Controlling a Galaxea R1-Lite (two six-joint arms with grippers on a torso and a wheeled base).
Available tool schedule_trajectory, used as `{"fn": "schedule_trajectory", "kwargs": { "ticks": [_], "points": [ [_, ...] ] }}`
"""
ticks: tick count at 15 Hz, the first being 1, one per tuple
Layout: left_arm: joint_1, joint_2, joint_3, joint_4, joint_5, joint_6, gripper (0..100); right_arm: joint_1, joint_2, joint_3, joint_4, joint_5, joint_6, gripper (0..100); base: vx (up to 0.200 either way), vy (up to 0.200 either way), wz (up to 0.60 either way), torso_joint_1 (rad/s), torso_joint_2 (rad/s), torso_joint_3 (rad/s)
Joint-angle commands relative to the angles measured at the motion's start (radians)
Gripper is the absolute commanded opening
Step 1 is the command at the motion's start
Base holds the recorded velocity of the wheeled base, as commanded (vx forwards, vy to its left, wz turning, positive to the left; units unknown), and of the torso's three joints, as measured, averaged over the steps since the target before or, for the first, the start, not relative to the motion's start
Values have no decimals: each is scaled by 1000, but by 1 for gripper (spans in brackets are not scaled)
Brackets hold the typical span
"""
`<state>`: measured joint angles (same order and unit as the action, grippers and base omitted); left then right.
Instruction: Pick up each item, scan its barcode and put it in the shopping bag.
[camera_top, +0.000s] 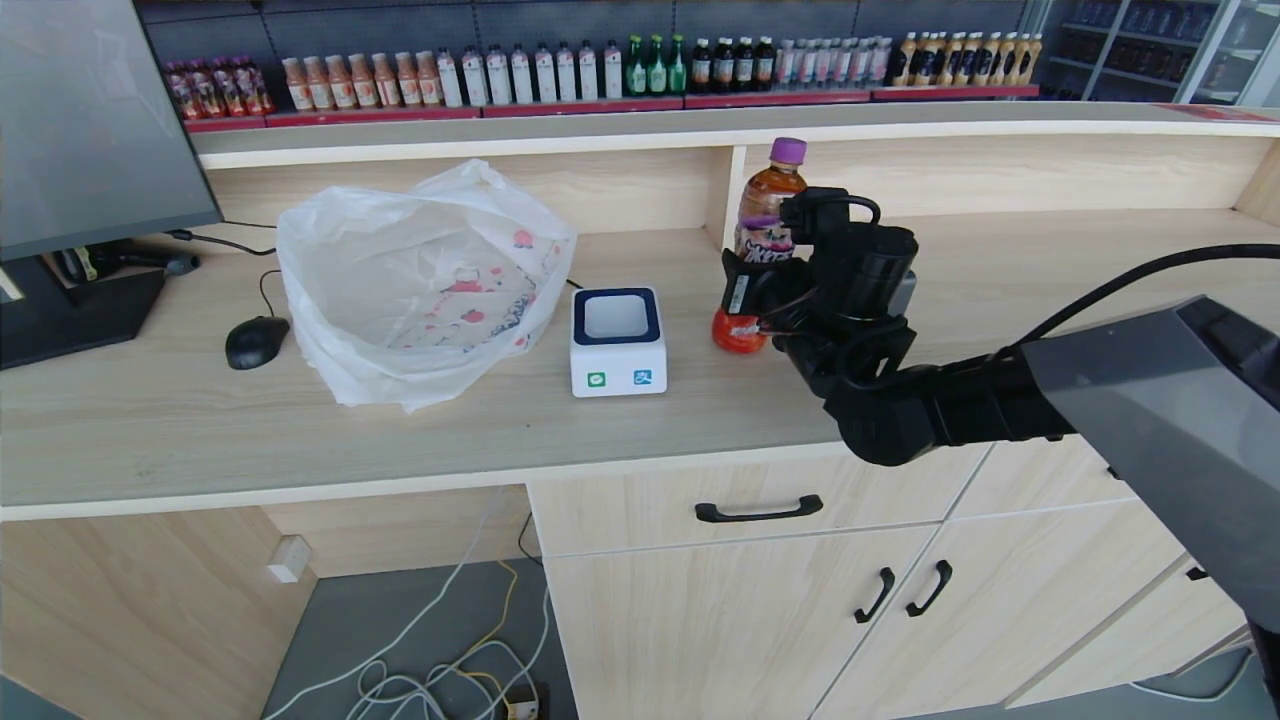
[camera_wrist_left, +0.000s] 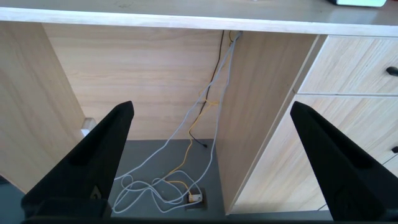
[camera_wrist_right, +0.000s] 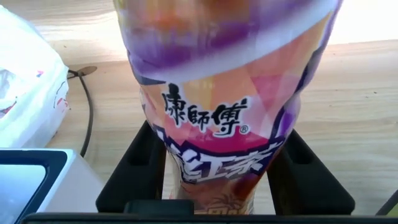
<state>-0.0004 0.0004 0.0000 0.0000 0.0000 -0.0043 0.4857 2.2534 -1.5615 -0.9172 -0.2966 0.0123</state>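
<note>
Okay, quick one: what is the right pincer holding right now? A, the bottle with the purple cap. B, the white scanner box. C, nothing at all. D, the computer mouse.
A: the right pincer is clamped on the purple-capped bottle, which is upright beside the scanner, on the side away from the shopping bag.

Head view centre: scanner (camera_top: 618, 342) on the bench (camera_top: 150, 440), shopping bag (camera_top: 420, 290) just left of it, mouse (camera_top: 256, 341) left of the bag, monitor (camera_top: 90, 120) at upper left. Bottle (camera_top: 770, 200) upright just right of the scanner, in the right gripper (camera_top: 748, 300). Shelf of drinks (camera_top: 600, 75) behind, along the top edge.
</note>
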Motion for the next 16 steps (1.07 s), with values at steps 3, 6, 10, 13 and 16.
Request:
{"fn": "schedule_trajectory", "kwargs": {
  "ticks": [3,6,10,13,16],
  "points": [
    [0,0,0,0,0,0,100,7,-44,38,-11,2,1,0,0,0,0,0,0,0],
    [-1,0,0,0,0,0,100,13,-71,41,-14,2,0,0,0,0,0,0,0,0],
    [-1,0,0,0,0,0,100,19,-112,69,-14,2,0,0,0,0,0,0,0,0],
    [0,0,0,0,0,0,100,37,-172,166,-51,2,-2,0,0,0,0,0,0,0],
    [-1,0,0,0,0,0,100,73,-265,262,-69,1,-6,0,0,0,0,0,0,0]
  ]
}}
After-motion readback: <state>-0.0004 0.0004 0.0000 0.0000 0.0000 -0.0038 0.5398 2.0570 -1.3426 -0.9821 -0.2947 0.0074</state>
